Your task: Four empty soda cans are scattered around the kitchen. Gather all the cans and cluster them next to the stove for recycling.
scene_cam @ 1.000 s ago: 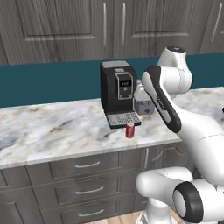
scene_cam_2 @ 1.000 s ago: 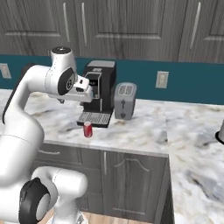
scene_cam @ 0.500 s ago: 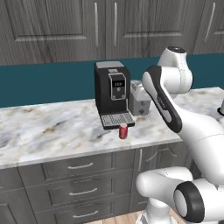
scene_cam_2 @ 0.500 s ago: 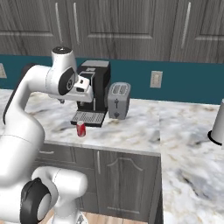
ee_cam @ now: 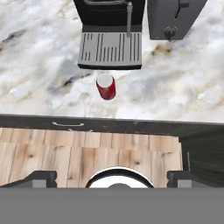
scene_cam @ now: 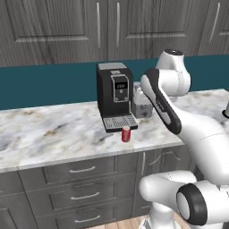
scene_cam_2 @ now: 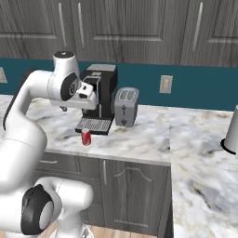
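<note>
One red soda can (scene_cam: 126, 134) with a silvery top stands upright on the marble counter (scene_cam: 53, 129), just in front of the coffee machine's drip tray. It also shows in the right base view as the can (scene_cam_2: 86, 136) and from above in the hand view as the can (ee_cam: 106, 86). My gripper (ee_cam: 113, 180) hangs high above the counter's front edge, well short of the can, with its fingertips (ee_cam: 41, 179) spread wide and nothing between them. The stove is out of view.
A black coffee machine (scene_cam: 114, 94) stands behind the can, with a silver toaster (scene_cam_2: 126, 107) to its right. A grey vessel (scene_cam_2: 231, 131) sits at the far right of the counter. Grey drawers (scene_cam: 76, 179) and wooden floor (ee_cam: 87, 157) lie below the counter edge.
The whole scene has slid a little to the left in both base views, so the camera moved to the right, then nearly settled. The can stays put on the counter. The gripper stays open.
</note>
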Motion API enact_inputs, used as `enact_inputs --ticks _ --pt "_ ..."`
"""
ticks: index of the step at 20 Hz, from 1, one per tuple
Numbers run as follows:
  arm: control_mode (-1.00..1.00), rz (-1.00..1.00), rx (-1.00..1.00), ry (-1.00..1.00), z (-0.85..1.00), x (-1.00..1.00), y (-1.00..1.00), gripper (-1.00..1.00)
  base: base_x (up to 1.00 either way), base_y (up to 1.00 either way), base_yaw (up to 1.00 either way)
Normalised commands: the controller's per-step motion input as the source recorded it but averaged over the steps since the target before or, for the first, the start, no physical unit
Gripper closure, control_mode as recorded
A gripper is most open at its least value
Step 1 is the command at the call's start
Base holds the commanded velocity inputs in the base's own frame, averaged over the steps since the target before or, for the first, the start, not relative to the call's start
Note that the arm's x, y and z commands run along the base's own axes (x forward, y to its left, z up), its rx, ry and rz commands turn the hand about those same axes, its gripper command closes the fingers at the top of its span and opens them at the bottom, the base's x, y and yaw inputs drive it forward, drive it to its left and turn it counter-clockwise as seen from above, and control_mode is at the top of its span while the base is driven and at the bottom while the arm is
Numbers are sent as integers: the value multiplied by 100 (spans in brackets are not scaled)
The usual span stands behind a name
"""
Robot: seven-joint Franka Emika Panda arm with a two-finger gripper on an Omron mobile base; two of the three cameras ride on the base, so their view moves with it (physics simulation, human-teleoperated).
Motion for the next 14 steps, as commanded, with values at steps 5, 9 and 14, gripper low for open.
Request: enact_inputs --ticks 5,9,14 --pt "-100 0 -5 7 -28 15 25 -100 0 0 0" --pt "-100 0 -1 5 -23 25 12 -100 0 0 0" --pt "-100 0 0 0 -21 15 5 -100 0 0 0"
